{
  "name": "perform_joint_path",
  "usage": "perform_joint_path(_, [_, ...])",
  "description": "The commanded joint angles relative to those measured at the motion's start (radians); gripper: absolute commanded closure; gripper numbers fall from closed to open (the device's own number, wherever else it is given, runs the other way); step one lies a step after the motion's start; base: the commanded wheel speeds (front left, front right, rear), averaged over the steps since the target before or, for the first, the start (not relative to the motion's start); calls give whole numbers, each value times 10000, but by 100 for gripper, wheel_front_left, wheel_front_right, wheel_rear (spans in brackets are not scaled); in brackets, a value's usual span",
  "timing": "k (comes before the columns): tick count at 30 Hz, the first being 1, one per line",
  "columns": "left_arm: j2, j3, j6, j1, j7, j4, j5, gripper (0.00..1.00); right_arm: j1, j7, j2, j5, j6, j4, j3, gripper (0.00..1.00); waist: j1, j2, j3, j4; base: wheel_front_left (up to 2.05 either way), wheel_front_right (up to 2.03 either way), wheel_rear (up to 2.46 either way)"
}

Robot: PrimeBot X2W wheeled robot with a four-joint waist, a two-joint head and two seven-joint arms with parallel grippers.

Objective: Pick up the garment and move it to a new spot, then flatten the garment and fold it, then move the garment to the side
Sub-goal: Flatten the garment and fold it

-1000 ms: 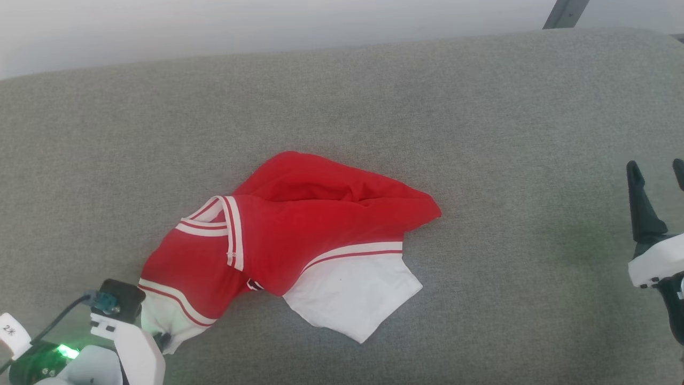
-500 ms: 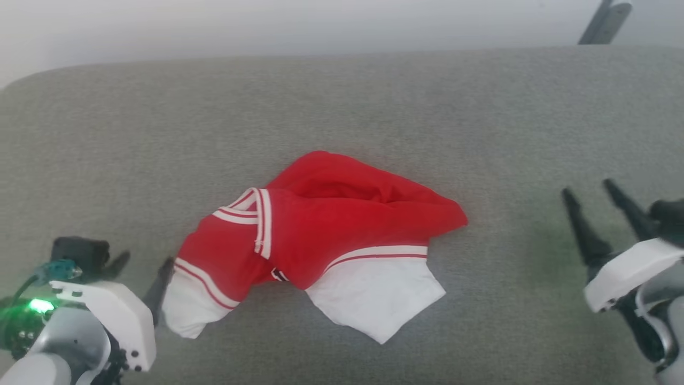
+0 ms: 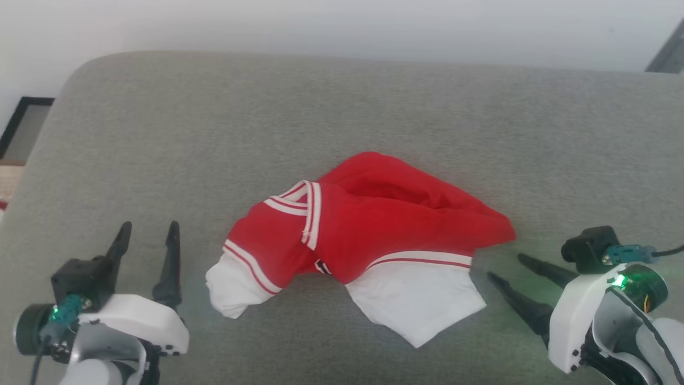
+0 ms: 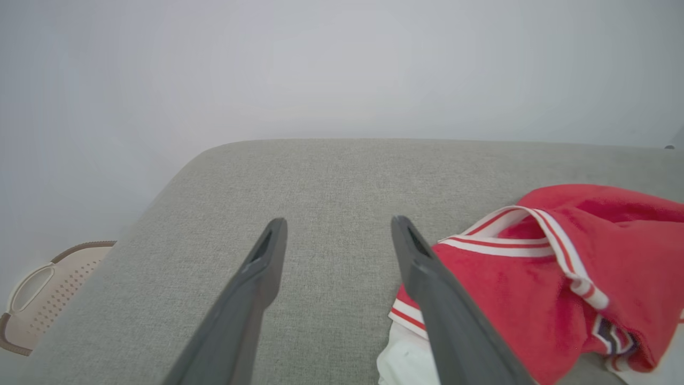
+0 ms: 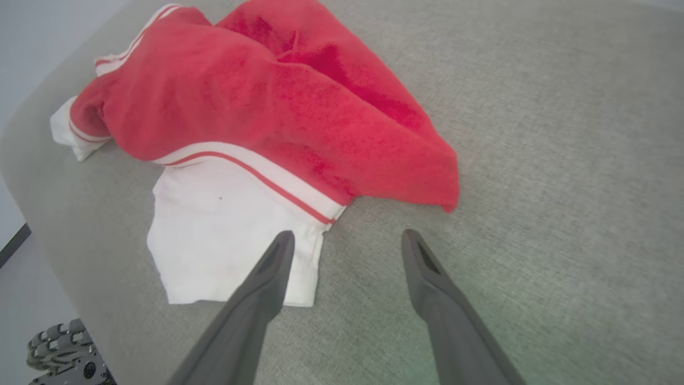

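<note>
The garment (image 3: 374,230) is a red shirt with white sleeve ends and striped trim, lying crumpled in the middle of the grey cushion (image 3: 342,107). It also shows at the right in the left wrist view (image 4: 561,278) and at the upper left in the right wrist view (image 5: 267,107). My left gripper (image 3: 149,230) stands open just left of the shirt's white sleeve end, nothing between its fingers. My right gripper (image 3: 505,267) is open too, its tips close beside the other white sleeve end (image 5: 224,235) and empty.
The grey cushion's rounded left corner (image 4: 176,182) drops off to the floor, where a beige perforated basket (image 4: 37,289) sits. A pale wall runs behind the cushion. A dark frame (image 3: 21,123) lies at the far left on the floor.
My left gripper was shut on the white sleeve end and has let go, now standing open to its left. The camera has turned left, shifting the whole picture, and the right gripper now points toward the shirt.
</note>
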Motion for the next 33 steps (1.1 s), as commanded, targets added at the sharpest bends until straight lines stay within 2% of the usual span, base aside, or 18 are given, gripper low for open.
perform_joint_path(1, [-118,-14,40,-38,-238,126,111,0,60,239,-117,162,1,-122,74,0,0,-1,17,182,0,0,0])
perform_joint_path(8, [-927,-181,-186,-293,-1382,920,-34,0,159,1749,-615,607,1,-410,273,0,0,-1,239,739,0,0,0])
perform_joint_path(17, [-1770,5,-321,-622,-2047,1521,263,0,-97,2911,-449,387,4,176,1119,0,0,-1,456,1240,0,0,0])
perform_joint_path(18, [-1874,69,-338,-639,-2062,1546,282,0,-168,2911,-439,289,4,259,1270,15,0,-1,451,1269,0,0,0])
perform_joint_path(19, [-1955,115,-367,-641,-2079,1568,328,0,-240,2856,-446,152,4,334,1420,71,0,-1,439,1293,0,0,0])
perform_joint_path(20, [-2003,170,-398,-627,-2080,1592,395,0,-319,2784,-455,11,4,418,1514,100,0,-1,416,1304,0,0,0])
perform_joint_path(27, [-2330,875,-686,-320,-2084,1325,847,0,-767,2192,-725,-454,-15,764,1394,100,0,-1,265,1182,0,0,0])
perform_joint_path(30, [-2443,1167,-821,-153,-2085,1256,1077,0,-880,1981,-965,-448,-12,795,989,100,0,-1,201,1047,0,0,0])
perform_joint_path(33, [-2592,1500,-1029,25,-2087,1186,1313,0,-980,1843,-1449,-465,-7,907,170,100,0,-1,113,845,0,0,0])
